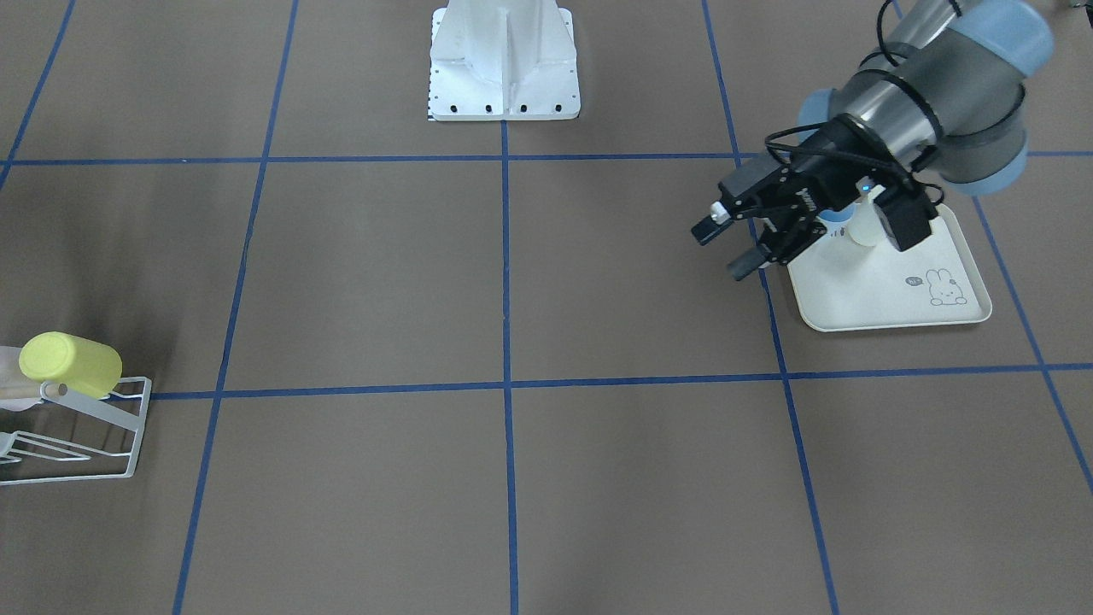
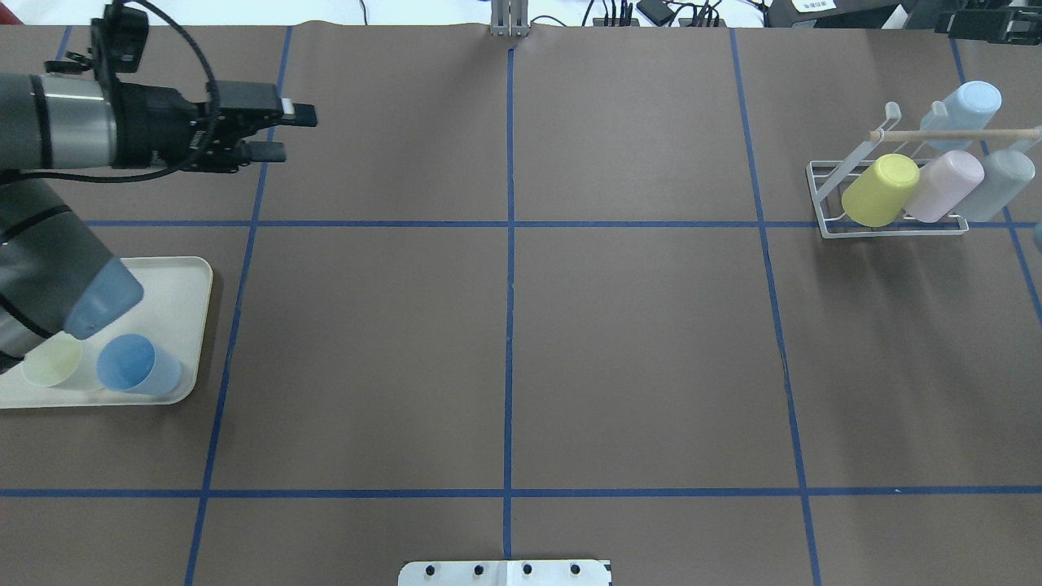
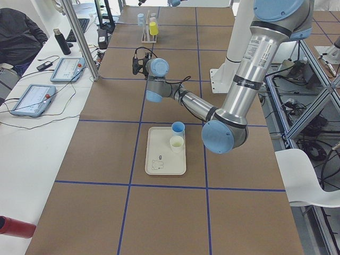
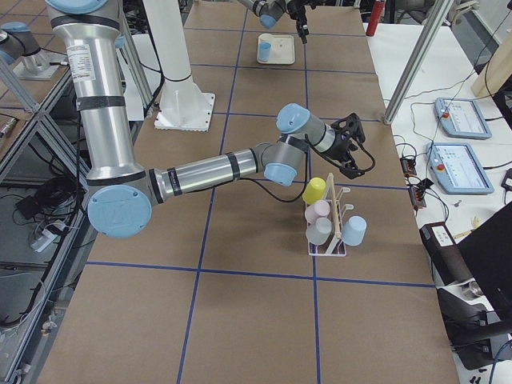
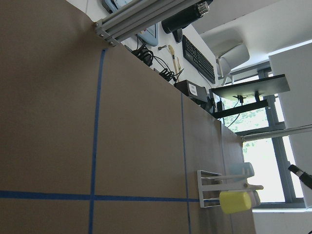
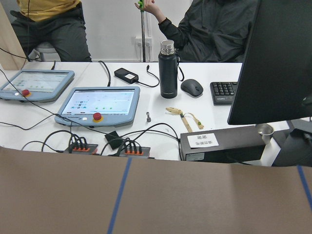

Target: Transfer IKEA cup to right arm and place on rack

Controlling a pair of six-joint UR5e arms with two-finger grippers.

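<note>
While the left tool (image 2: 293, 133) hangs wide and empty near the tray (image 2: 183, 277), I log a blue cup (image 2: 134, 364) and a pale cup (image 2: 53, 360) upright on it, a yellow cup (image 2: 879, 190) tilted on the rack (image 2: 822, 175), and for the right tool (image 4: 352, 156) I cannot tell wide from narrow.

Rack (image 1: 128, 427): cut by the front view's left edge; only a yellow cup, part of a pale pink cup and part of the frame show.
Blue cup (image 1: 832, 224), cream cup (image 1: 864, 229): mostly hidden behind the left gripper (image 1: 721, 248).
Tray (image 2: 187, 325): cut by the overhead view's left edge, partly under the left arm (image 2: 49, 260).
Right gripper (image 4: 348, 148): too small to tell how the jaws stand.
People (image 6: 214, 24): cut at the top edge.
</note>
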